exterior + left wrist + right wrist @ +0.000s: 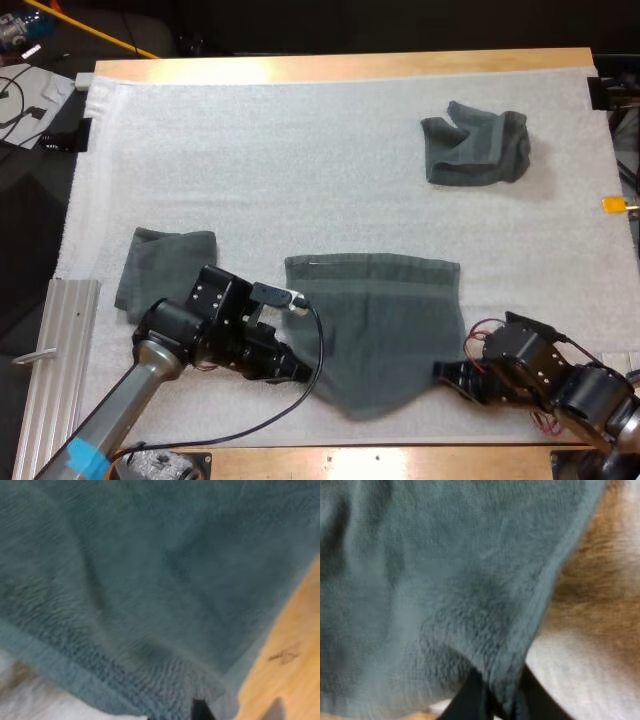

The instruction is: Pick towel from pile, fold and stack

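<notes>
now the spread towel lies at the near middle of the white mat, its two near corners pinched by the left gripper and the right gripper. a folded towel lies to its left, a crumpled towel far right.

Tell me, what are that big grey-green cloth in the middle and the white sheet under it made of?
The spread towel looks like terry cloth, possibly cotton: fuzzy matte pile with a flatter woven hem band along its edge. The white mat seems a thin foam or fleece sheet, judging by its pebbly, dull surface; which one is unclear.
</notes>
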`<state>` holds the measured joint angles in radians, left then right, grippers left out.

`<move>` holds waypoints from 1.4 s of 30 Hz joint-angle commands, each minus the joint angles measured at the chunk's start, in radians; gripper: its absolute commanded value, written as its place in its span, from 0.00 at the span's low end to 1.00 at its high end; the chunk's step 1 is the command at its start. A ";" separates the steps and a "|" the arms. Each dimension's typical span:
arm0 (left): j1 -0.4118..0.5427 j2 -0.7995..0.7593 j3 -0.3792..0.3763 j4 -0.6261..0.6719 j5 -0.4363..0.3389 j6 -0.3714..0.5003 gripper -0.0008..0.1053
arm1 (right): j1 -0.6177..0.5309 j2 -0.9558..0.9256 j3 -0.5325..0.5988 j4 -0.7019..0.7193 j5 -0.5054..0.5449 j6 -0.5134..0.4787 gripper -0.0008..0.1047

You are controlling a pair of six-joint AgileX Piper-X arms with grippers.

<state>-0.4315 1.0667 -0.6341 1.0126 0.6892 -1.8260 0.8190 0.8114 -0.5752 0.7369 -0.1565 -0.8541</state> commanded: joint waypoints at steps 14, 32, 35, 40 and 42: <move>0.168 0.214 -0.009 -0.437 0.178 -0.299 0.01 | -0.306 0.254 -0.013 -0.383 -0.082 0.116 0.02; 0.229 0.350 -0.004 -0.649 0.097 -0.386 0.01 | -0.388 0.428 -0.013 -0.609 -0.096 0.183 0.01; 0.234 0.374 -0.004 -0.671 0.080 -0.389 0.01 | -0.393 0.452 -0.013 -0.641 -0.096 0.189 0.01; 0.238 0.396 -0.003 -0.701 0.044 -0.388 0.01 | -0.394 0.480 -0.014 -0.683 -0.089 0.201 0.01; 0.241 0.398 -0.004 -0.709 0.033 -0.391 0.01 | -0.393 0.486 -0.016 -0.694 -0.082 0.203 0.01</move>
<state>-0.1962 1.4623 -0.6341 0.3306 0.7463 -2.2057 0.4312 1.2889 -0.5815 0.0736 -0.2429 -0.6543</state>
